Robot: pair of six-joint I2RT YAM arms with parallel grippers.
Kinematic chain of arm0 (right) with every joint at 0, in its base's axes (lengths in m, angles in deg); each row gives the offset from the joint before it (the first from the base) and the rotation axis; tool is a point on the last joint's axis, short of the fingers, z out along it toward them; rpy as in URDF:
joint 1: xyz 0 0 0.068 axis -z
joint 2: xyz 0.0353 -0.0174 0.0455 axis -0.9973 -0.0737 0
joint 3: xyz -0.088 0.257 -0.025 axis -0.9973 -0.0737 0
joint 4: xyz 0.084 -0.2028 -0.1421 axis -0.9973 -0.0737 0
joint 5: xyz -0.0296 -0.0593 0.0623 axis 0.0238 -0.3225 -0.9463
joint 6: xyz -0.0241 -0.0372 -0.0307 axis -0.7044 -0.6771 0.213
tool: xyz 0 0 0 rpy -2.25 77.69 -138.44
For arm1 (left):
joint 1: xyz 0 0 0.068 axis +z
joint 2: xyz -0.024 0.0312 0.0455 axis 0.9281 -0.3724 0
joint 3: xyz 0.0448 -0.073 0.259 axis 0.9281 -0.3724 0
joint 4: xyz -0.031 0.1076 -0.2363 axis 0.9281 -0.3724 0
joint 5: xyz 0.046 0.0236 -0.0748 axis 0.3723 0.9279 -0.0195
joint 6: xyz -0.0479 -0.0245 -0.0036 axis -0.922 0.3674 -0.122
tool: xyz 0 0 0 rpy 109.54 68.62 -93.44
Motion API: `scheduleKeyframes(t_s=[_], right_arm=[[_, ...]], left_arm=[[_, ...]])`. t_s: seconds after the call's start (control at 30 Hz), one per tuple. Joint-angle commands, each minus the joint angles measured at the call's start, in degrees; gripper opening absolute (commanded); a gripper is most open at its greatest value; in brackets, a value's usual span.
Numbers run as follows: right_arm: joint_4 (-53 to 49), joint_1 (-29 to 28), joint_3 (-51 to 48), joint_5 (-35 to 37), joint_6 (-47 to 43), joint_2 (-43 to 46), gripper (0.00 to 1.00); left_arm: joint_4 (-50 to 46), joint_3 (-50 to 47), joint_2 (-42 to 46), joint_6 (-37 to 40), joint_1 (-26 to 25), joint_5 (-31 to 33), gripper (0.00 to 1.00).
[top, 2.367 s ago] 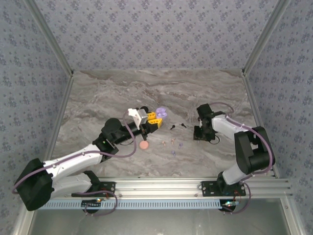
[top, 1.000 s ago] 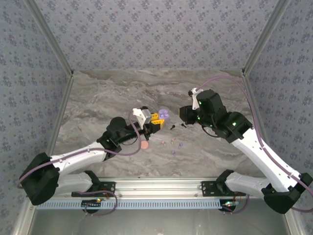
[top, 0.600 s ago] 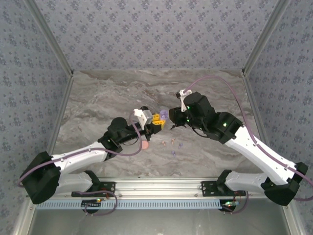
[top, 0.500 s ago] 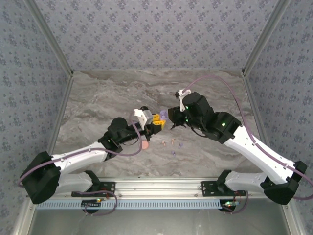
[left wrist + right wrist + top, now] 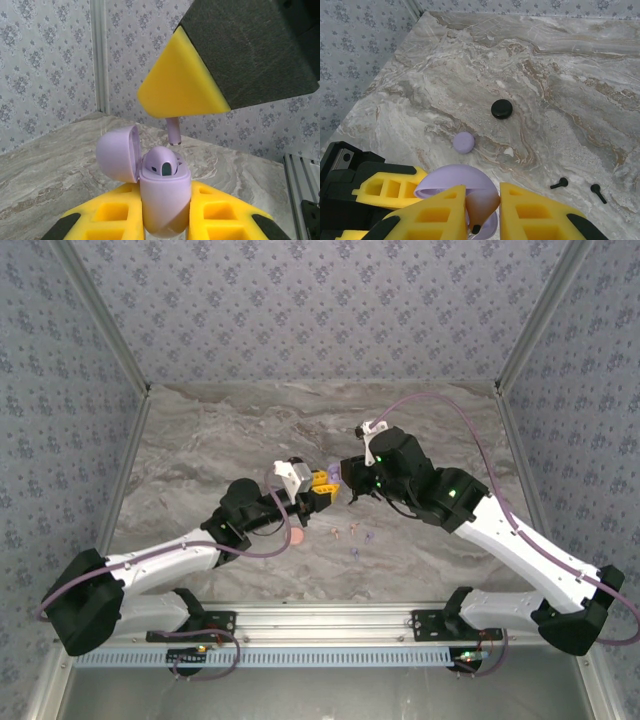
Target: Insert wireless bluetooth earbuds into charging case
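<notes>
Overhead, inside floral-papered walls (image 5: 320, 310), the left gripper (image 5: 324, 483) clenched an open lilac plastic charging case (image 5: 331, 470) over the grey marble tabletop (image 5: 220, 430). Left wrist: a lilac stemmed earbud (image 5: 173, 131) hung just above the case. Right wrist: the right gripper (image 5: 482, 197) pinched it.

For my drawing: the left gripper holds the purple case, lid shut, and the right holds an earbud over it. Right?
No, the lid is open, as the left wrist view shows. The left gripper holds the purple case, and the right gripper holds an earbud over it.
</notes>
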Motion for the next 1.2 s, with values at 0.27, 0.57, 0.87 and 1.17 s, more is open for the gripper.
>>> scheduleKeyframes(t_s=[0.27,0.57,0.87,1.17], right_arm=[[1.1,-0.5,-0.2,0.2,0.6,-1.2,0.22],[0.1,-0.8,-0.8,-0.2,0.9,-1.3,0.22],[-0.5,-0.9,-1.1,-1.4,1.1,-1.4,0.22],[-0.7,-0.8,-1.0,-2.6,1.5,-1.8,0.25]], left_arm=[[3.1,1.7,0.2,-0.8,-0.6,-0.7,0.0],[3.4,1.7,0.1,-1.2,-0.6,-0.1,0.0],[3.7,1.7,0.0,-1.4,-0.5,0.2,0.0],[4.1,1.7,-0.5,-1.6,-0.6,0.1,0.0]])
